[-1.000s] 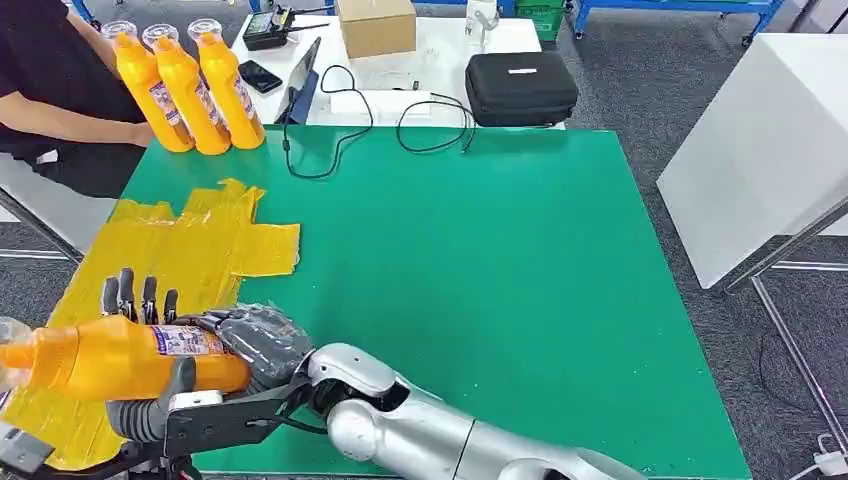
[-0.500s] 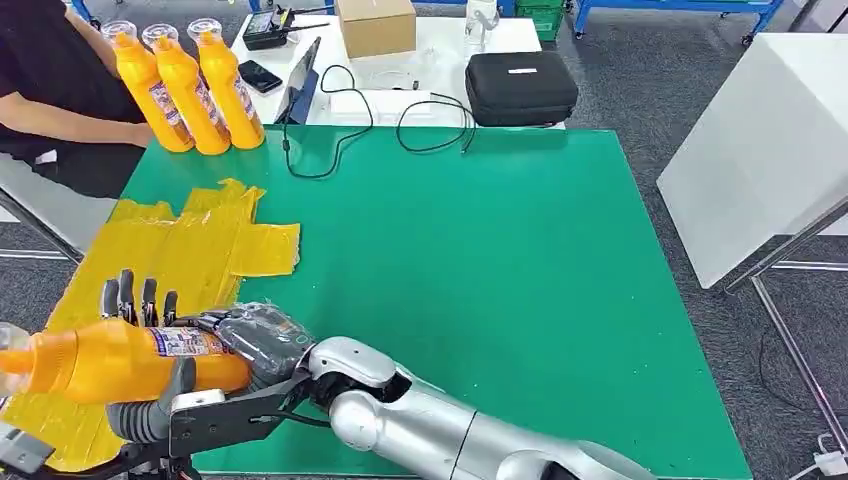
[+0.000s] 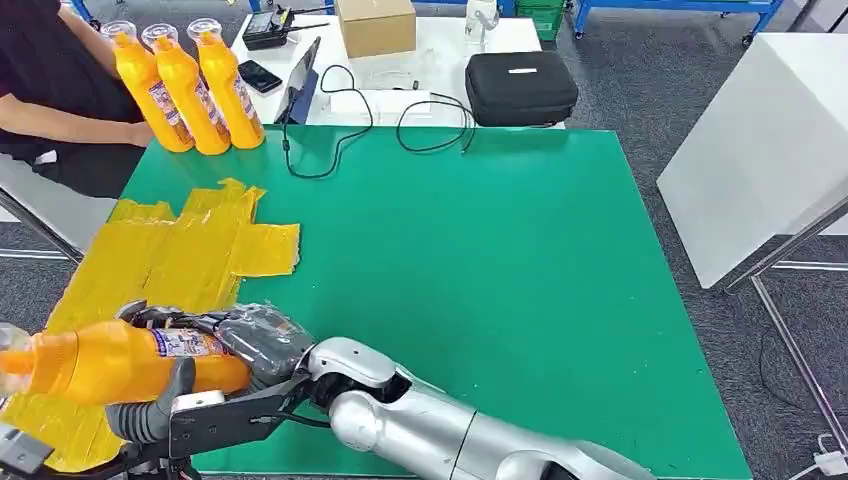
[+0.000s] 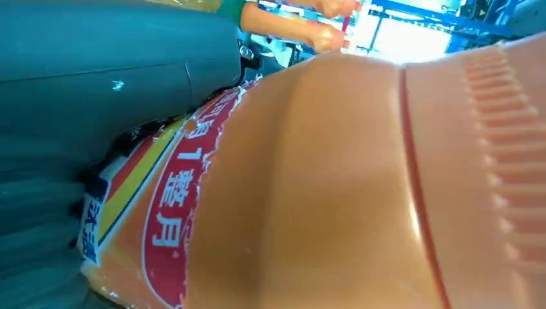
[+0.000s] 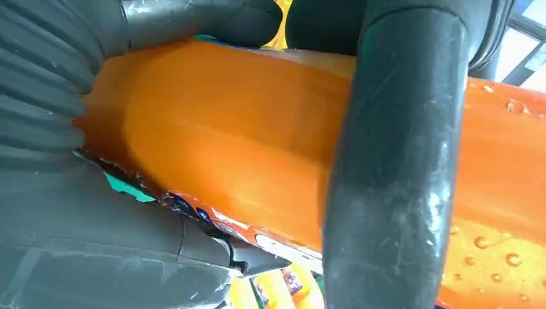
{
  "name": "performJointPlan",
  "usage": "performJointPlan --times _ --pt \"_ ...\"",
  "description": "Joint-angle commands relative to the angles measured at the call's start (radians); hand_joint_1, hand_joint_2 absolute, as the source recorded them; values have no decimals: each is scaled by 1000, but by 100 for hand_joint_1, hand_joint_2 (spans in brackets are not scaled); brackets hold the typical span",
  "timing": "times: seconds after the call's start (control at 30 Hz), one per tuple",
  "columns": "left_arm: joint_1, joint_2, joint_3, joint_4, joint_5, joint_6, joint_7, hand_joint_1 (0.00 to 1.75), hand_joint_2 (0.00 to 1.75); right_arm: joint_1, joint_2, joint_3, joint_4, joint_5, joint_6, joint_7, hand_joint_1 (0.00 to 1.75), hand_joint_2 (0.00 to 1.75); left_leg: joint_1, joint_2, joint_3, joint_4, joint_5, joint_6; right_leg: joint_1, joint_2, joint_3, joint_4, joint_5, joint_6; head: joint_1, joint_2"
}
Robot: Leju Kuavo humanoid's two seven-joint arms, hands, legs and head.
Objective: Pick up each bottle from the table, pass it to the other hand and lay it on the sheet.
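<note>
Robotics lab or test workshop: green worktop (image 3: 480,260), grey carpet floor (image 3: 640,70), blue-framed benches (image 3: 680,8), loose cables (image 3: 420,125), black equipment case (image 3: 520,88), cardboard box (image 3: 376,25).

- In the head view the orange bottle (image 3: 120,362) lies across the lower left corner; its cap end is cut off by the left edge of the picture.
- The left hand (image 3: 150,415) sits under the bottle, so only its thumb, a dark bracket and parts of its other fingers can be seen.
- The palm of the right hand (image 3: 255,338) is hidden behind the bottle's base.
- The part of the yellow sheet (image 3: 170,260) below the bottle is covered.
- In the left wrist view the bottle's label (image 4: 174,212) is sharp but partly hidden.
- The person (image 3: 45,90) at the far corner of the counter is cut off by the picture's edge.
</note>
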Motion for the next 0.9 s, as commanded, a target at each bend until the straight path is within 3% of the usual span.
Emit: performJointPlan --times 0.03,0.37,0.53,0.63,0.67,0.7,0.73,0.77,0.9 --pt "-113 0 17 52 8 10 12 175 175 54 2 137 19 23 66 -28 175 175 1 -2 3 -2 0 -2 1 -3 5 -2 -1 0 0 0" --pt "-116 1 17 55 11 6 10 175 175 55 2 130 20 24 63 -26 175 175 1 -2 6 -2 -1 -3 1 -4 7 -2 -2 -1 0 0" --pt "-96 -9 32 44 15 -8 8 175 175 151 2 145 -46 73 2 40 175 175 1 -2 8 -3 -2 -3 1 -4 9 -3 -3 -1 0 0" --pt "-112 -7 24 40 16 -15 12 175 175 153 2 120 -86 79 -34 85 175 175 1 -3 5 -2 -1 -2 1 -5 7 -3 -2 -1 0 0" --pt "-109 -8 22 35 15 -10 14 175 175 154 2 88 -84 85 -55 90 133 175 1 -3 7 -2 -2 -3 1 -5 8 -3 -3 -1 0 0" --pt "-101 -10 23 31 14 -8 15 175 175 158 2 54 -68 91 -62 76 0 175 1 -3 4 -1 -1 -2 1 -5 5 -2 -2 -1 0 0" --pt "-95 -10 23 27 9 -6 11 175 175 163 2 2 -54 99 -62 62 0 175 1 -4 5 -1 -1 -3 1 -6 6 -2 -3 -1 0 0" --pt "-93 -13 26 22 2 2 11 175 175 169 2 -42 -49 123 -64 67 0 0 2 -3 6 -1 -1 -3 2 -6 7 -2 -3 -1 0 0" --pt "-82 -21 44 22 6 -13 10 175 175 198 2 -126 -24 192 -23 15 0 0 1 -3 2 -1 0 -2 1 -4 3 -2 -1 0 0 0"
